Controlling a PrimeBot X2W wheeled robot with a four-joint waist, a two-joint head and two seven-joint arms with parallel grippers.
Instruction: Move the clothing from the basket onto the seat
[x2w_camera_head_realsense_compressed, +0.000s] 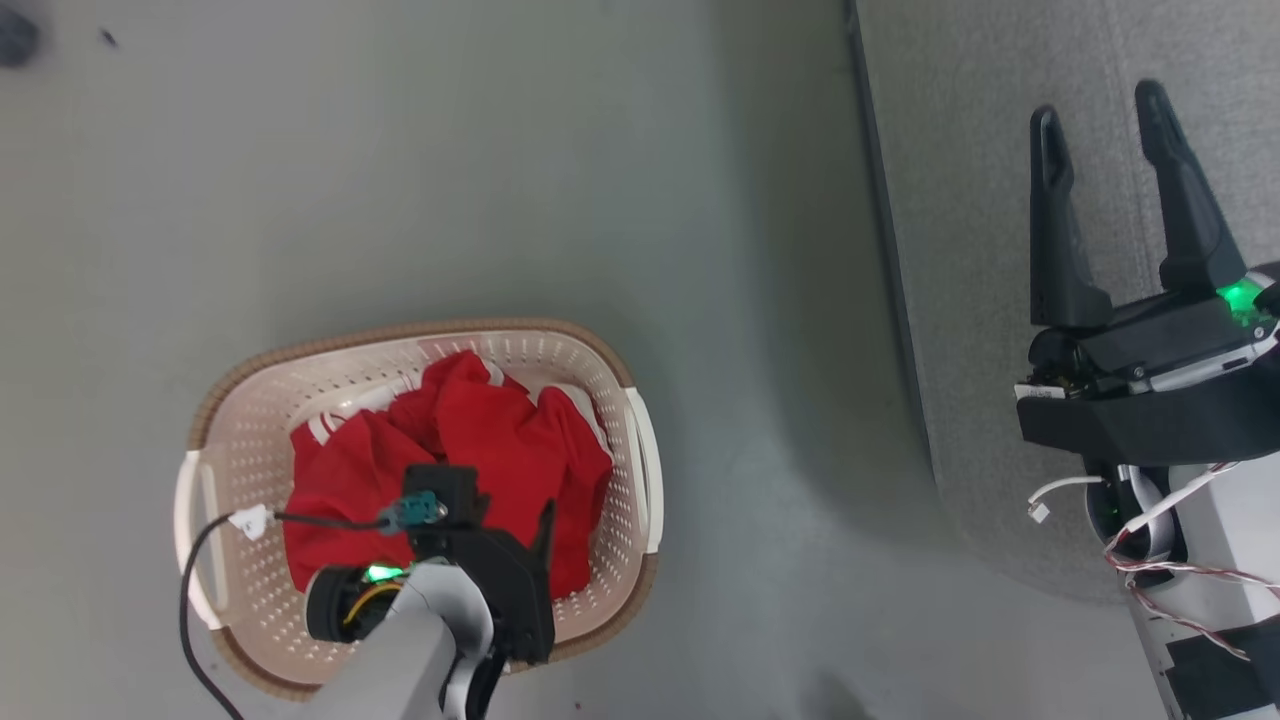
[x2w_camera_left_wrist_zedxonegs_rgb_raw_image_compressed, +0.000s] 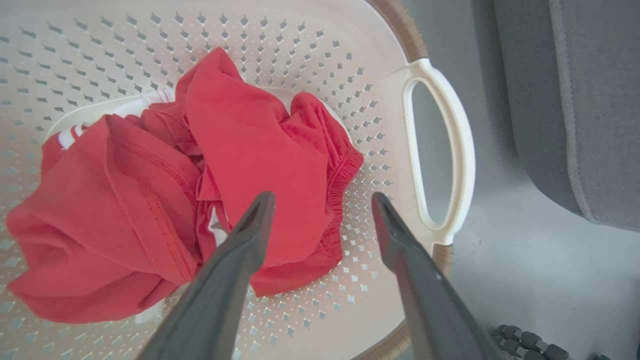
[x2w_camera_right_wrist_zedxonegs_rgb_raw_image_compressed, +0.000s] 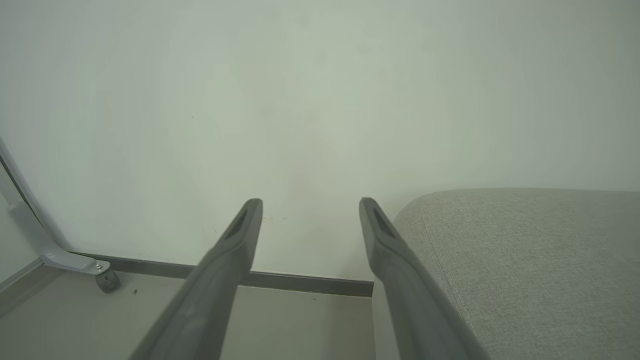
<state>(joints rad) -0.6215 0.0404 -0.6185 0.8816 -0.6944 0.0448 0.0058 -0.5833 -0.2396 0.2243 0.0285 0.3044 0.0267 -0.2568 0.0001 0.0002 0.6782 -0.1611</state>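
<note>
Down at the lower left, the left gripper (x2w_camera_head_realsense_compressed: 490, 560) hangs over the oval cream-white perforated plastic basket (x2w_camera_head_realsense_compressed: 400, 335), pointing down into it. Its wrist view settles the matter: the two long dark fingers (x2w_camera_left_wrist_zedxonegs_rgb_raw_image_compressed: 235, 260) stand spread wide with nothing between them. One tip is over the cloth and the other over bare basket wall, though whether either touches, I cannot tell. The bright red soft garment (x2w_camera_head_realsense_compressed: 500, 440) lies crumpled in a heap inside the basket, with a flash of white trim at one edge and an elastic hem toward the white side handle (x2w_camera_left_wrist_zedxonegs_rgb_raw_image_compressed: 462, 150). The basket stands on the pale grey floor (x2w_camera_head_realsense_compressed: 500, 150), apart from the large grey woven-fabric seat (x2w_camera_head_realsense_compressed: 960, 150) at the right. Over that seat hovers the right gripper (x2w_camera_head_realsense_compressed: 1098, 105), jaws wide apart and empty, with a pale wall (x2w_camera_right_wrist_zedxonegs_rgb_raw_image_compressed: 320, 100) beyond.
</note>
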